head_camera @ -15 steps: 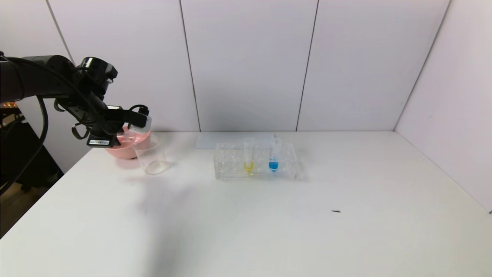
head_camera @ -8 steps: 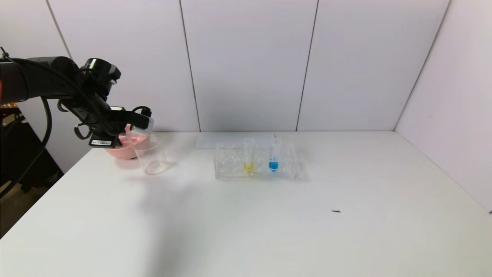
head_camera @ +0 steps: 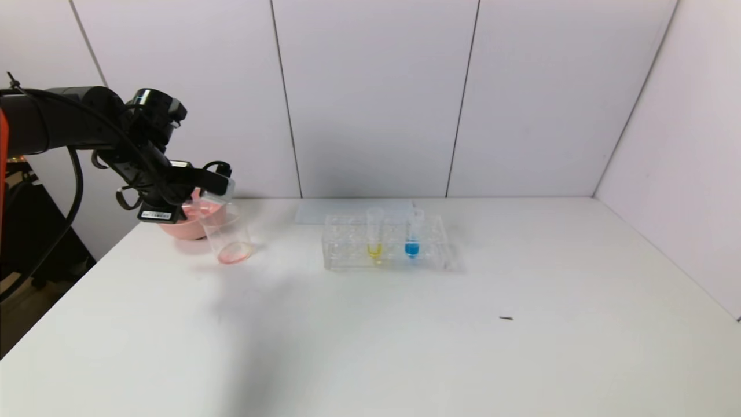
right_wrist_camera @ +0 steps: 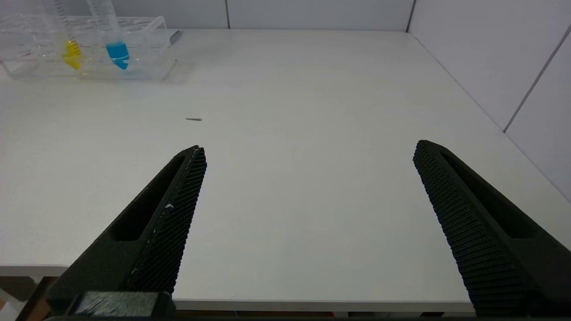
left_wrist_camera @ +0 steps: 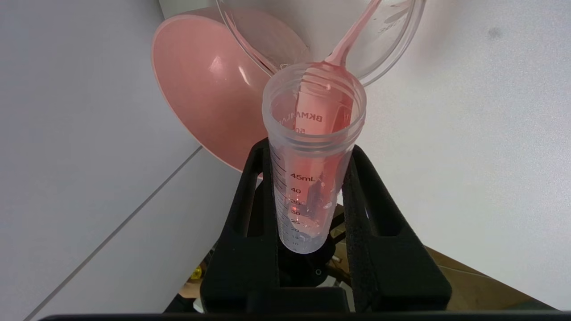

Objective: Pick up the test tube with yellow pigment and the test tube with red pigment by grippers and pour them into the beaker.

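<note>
My left gripper [head_camera: 219, 184] is shut on the test tube with red pigment [left_wrist_camera: 308, 187] and holds it tipped, its mouth over the rim of the clear beaker [head_camera: 227, 234]. In the left wrist view a thin red stream [left_wrist_camera: 352, 35] runs from the tube's mouth into the beaker [left_wrist_camera: 397, 44]. A pink-red film lies on the beaker's bottom [head_camera: 234, 253]. The test tube with yellow pigment [head_camera: 375, 234] stands upright in the clear rack [head_camera: 347, 258], and also shows in the right wrist view [right_wrist_camera: 70, 49]. My right gripper [right_wrist_camera: 310, 147] is open and empty over the table's near edge.
A pink bowl [head_camera: 182, 226] stands right behind the beaker at the table's left edge. A blue-tipped tube [head_camera: 412, 234] stands in the rack beside the yellow one. A pale flat sheet [head_camera: 324, 209] lies behind the rack. A small dark speck [head_camera: 506, 318] lies right of centre.
My left gripper has shifted slightly right. Red liquid now shows on the beaker's bottom, which was clear before.
</note>
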### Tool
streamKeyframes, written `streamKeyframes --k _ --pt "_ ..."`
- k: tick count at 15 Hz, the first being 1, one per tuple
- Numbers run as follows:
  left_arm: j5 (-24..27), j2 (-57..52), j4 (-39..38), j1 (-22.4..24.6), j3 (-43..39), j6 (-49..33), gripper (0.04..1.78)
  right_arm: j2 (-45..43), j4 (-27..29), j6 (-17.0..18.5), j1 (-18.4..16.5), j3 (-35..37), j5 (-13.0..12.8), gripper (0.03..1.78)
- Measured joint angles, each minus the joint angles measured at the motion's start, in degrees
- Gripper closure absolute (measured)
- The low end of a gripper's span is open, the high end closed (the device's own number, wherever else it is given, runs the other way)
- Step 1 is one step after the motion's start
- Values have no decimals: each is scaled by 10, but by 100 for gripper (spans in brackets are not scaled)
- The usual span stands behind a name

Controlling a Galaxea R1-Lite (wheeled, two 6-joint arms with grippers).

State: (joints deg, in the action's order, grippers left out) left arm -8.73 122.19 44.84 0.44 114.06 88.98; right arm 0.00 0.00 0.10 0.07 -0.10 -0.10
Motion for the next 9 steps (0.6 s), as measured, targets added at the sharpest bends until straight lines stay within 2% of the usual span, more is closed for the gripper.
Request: streamKeyframes --k 9 --pt "-15 0 0 -5 2 4 138 0 0 0 0 0 0 11"
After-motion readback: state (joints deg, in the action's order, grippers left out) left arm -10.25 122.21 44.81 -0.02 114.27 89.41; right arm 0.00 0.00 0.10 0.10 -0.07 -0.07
